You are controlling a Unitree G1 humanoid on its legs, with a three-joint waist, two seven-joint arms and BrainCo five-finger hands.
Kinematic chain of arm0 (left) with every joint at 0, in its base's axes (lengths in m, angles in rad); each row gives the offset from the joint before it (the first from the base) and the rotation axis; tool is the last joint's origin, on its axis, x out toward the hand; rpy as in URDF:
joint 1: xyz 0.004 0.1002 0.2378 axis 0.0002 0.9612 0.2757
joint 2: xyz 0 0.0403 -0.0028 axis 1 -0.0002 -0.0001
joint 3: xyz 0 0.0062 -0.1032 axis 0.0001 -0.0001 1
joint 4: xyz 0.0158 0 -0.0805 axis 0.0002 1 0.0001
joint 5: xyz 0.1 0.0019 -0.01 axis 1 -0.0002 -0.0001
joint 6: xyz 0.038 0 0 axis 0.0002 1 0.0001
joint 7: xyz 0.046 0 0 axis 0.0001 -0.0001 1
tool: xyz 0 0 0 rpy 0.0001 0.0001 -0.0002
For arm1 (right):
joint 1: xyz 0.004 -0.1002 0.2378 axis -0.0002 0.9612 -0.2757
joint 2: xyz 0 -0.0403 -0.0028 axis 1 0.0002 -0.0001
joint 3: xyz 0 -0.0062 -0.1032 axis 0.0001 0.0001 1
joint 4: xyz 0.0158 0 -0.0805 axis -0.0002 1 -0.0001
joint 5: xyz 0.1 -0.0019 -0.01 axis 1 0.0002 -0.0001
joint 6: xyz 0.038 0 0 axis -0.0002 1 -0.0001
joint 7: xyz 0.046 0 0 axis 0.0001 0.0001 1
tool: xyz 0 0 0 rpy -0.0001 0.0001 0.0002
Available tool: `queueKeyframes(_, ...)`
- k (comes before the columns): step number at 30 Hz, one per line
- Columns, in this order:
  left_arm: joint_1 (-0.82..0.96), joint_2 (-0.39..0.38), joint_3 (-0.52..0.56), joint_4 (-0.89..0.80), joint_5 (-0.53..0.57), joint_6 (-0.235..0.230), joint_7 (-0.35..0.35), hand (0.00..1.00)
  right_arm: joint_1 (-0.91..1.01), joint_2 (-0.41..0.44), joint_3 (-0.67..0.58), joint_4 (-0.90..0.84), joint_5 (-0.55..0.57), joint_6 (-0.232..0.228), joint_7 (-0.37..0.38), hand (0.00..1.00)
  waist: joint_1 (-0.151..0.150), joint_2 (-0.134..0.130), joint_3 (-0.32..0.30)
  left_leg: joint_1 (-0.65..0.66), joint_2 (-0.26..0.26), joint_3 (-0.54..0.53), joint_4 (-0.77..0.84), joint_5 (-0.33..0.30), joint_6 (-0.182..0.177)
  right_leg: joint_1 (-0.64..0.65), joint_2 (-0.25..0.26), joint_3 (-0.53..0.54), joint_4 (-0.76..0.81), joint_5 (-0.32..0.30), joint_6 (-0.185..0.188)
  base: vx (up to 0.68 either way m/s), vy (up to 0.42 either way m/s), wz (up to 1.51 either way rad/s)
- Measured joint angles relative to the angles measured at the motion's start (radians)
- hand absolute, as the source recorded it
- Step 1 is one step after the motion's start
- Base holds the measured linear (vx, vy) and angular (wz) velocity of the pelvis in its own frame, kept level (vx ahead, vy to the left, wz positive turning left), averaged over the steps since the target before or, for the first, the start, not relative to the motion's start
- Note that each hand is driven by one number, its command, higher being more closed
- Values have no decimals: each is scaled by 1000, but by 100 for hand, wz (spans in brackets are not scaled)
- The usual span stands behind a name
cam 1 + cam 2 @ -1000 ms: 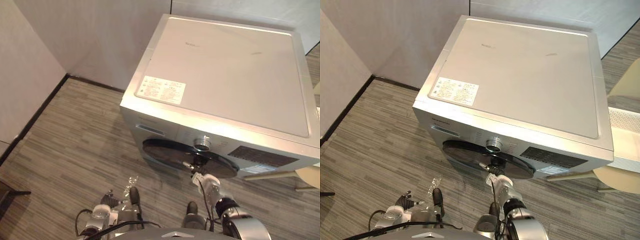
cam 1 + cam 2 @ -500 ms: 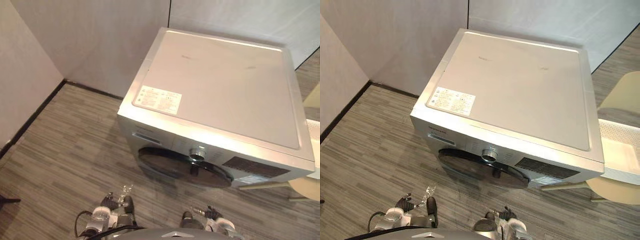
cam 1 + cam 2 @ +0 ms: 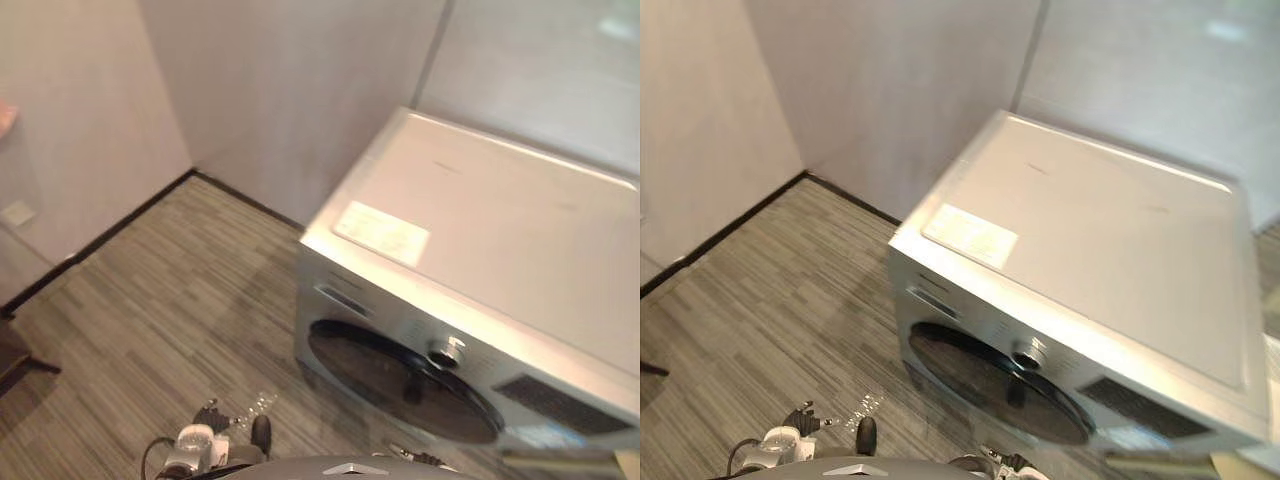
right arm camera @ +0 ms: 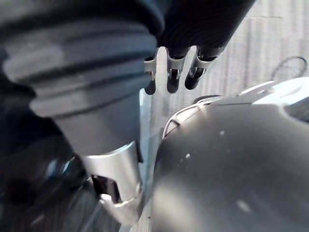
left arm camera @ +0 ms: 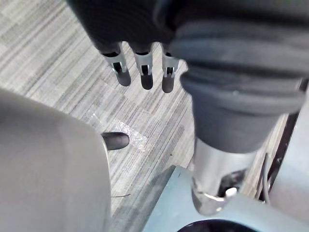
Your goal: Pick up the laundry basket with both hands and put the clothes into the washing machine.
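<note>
The silver front-loading washing machine [image 3: 480, 250] stands on the right against the wall. Its dark round door [image 3: 400, 380] looks shut, with a knob [image 3: 445, 352] above it. My left hand [image 3: 205, 448] hangs low at the bottom edge, over the floor in front of the machine. In the left wrist view its fingers [image 5: 142, 72] are straight and hold nothing. My right hand [image 3: 1005, 462] sits low at the bottom edge, below the door. Its fingers [image 4: 174, 72] in the right wrist view are straight too, with nothing in them.
Pale walls meet in a corner behind the machine, with a black baseboard [image 3: 110, 225] along the left wall. Grey striped floor [image 3: 170, 300] spreads left of the washer. A scrap of clear plastic [image 5: 125, 133] lies on the floor by my left hand.
My right hand has dropped from the washer door down to the bottom edge. The camera has swung left, so the machine now sits further right in the picture.
</note>
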Motion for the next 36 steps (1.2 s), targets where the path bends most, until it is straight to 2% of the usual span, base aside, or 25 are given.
queueKeyframes(1,0,13,1,-7,4,1,2,0,-3,8,13,-5,5,0,1,0,1,-15,1,7,2,-22,0,-1,9,-29,28,61,45,-39,18,146,29,73)
queueKeyframes(2,3,36,2,-4,6,4,2,0,-15,27,41,-18,9,-6,1,0,-4,-37,4,20,8,-54,0,1,21,-80,105,159,89,-106,28,140,-45,78)
queueKeyframes(3,3,38,7,1,6,4,1,0,-27,33,48,-15,44,2,-2,0,-9,-42,4,29,16,-84,0,-1,23,-117,184,229,79,-151,23,138,-46,76)
queueKeyframes(5,4,23,48,7,8,5,1,0,-16,19,84,-1,72,21,-1,0,-12,-38,6,43,14,-120,0,0,16,-146,266,306,-18,-175,33,94,-80,78)
queueKeyframes(6,12,14,76,7,12,5,1,0,24,13,129,-12,72,3,0,0,-23,-40,5,46,0,-150,0,-5,12,-139,290,347,-118,-163,36,18,-119,80)
queueKeyframes(7,15,10,86,6,13,5,1,0,36,13,136,-16,74,-2,0,0,-25,-43,3,48,-11,-158,0,-9,10,-136,293,367,-162,-141,34,13,-154,73)
queueKeyframes(8,17,3,96,3,18,4,1,0,53,12,163,-15,72,-5,1,0,-24,-56,-6,47,-42,-180,0,-22,9,-133,278,387,-239,-71,17,62,-166,52)
queueKeyframes(9,16,-5,100,6,25,4,1,0,56,12,167,-14,70,-5,2,0,-25,-62,-10,49,-58,-189,-1,-28,6,-128,265,388,-255,-36,51,107,-158,57)
queueKeyframes(13,30,-39,98,6,33,2,1,0,65,-43,182,19,63,13,38,0,-22,18,-39,44,-28,-194,-1,-29,-14,-95,281,342,-343,-14,41,101,-59,18)
queueKeyframes(18,32,-39,94,12,17,0,1,0,69,-46,182,28,60,42,46,0,-27,22,-46,2,-36,-263,16,-21,-18,-63,272,266,-406,21,54,77,17,42)
queueKeyframes(21,30,-31,98,-19,-8,-3,1,0,70,-37,155,39,33,42,45,0,-17,13,-36,-131,-109,-283,237,-62,-36,-43,240,173,-402,24,55,11,28,98)
queueKeyframes(22,34,-36,97,-30,-14,-6,1,0,71,-39,127,55,26,42,48,0,-11,21,-31,-141,-103,-202,250,-85,-49,-14,228,136,-413,23,43,-55,82,112)
queueKeyframes(23,33,-38,102,-31,-21,-7,2,0,72,-42,109,63,25,43,51,0,-11,30,-23,-137,-73,-111,246,-126,33,4,229,98,-423,24,47,-89,73,86)
queueKeyframes(24,34,-36,111,-41,-30,-6,0,0,75,-40,100,64,24,42,48,0,-1,43,-13,-142,-25,33,249,-150,39,24,232,85,-435,31,53,-116,57,67)
queueKeyframes(25,38,-38,112,-45,-29,-1,1,0,76,-34,89,64,23,39,42,0,-7,37,-16,-134,7,165,243,-173,71,51,225,69,-471,29,54,-107,65,95)
queueKeyframes(26,36,-33,117,-36,-23,3,1,0,77,-24,87,58,24,18,32,0,-20,1,-18,-120,39,321,259,-187,111,75,193,33,-531,32,54,-119,150,122)
queueKeyframes(27,30,-38,118,-29,-20,2,-1,0,89,-21,67,33,24,-1,27,0,-23,18,-13,-140,110,459,364,-213,122,84,181,-25,-526,39,54,-87,193,119)
queueKeyframes(28,33,-40,118,-29,-13,3,-1,0,99,-25,63,16,24,-4,26,0,-24,40,-15,-139,136,468,382,-218,100,87,189,-46,-510,30,66,-69,177,136)
queueKeyframes(29,38,-39,121,-29,-10,5,-4,0,102,-26,56,4,24,-12,21,0,-42,59,-10,-142,112,425,349,-180,43,97,189,-65,-473,-5,85,-51,187,162)
queueKeyframes(30,49,-35,109,-28,12,5,-5,0,106,-7,41,2,24,-16,21,0,-44,35,-31,-105,34,368,199,-114,46,95,177,-49,-473,-48,62,-38,144,152)
queueKeyframes(31,50,-33,107,-28,14,5,-5,0,105,-5,39,0,24,-16,21,0,-43,30,-35,-98,21,361,167,-109,44,94,174,-46,-474,-52,60,-10,159,141)
queueKeyframes(32,53,-19,109,-27,22,5,-8,0,109,13,29,-5,24,-17,21,0,-44,-4,-56,-67,-27,354,71,-92,40,76,146,-31,-481,-60,56,40,163,107)
queueKeyframes(34,53,-27,111,-28,24,1,-13,0,83,2,22,-10,23,-19,21,0,-34,36,-37,-56,-33,377,0,-8,48,62,143,-38,-436,-56,75,12,185,95)
queueKeyframes(35,57,-27,108,-28,25,3,-18,0,67,-5,21,-11,23,-17,23,0,-36,26,-46,-54,-50,375,-5,-3,48,68,140,-30,-432,-54,74,-5,120,58)
queueKeyframes(36,62,-26,108,-29,25,1,-19,0,65,-6,23,-8,14,-17,25,0,-35,41,-45,-54,-60,372,-5,-3,48,68,130,-26,-427,-54,73,33,119,43)
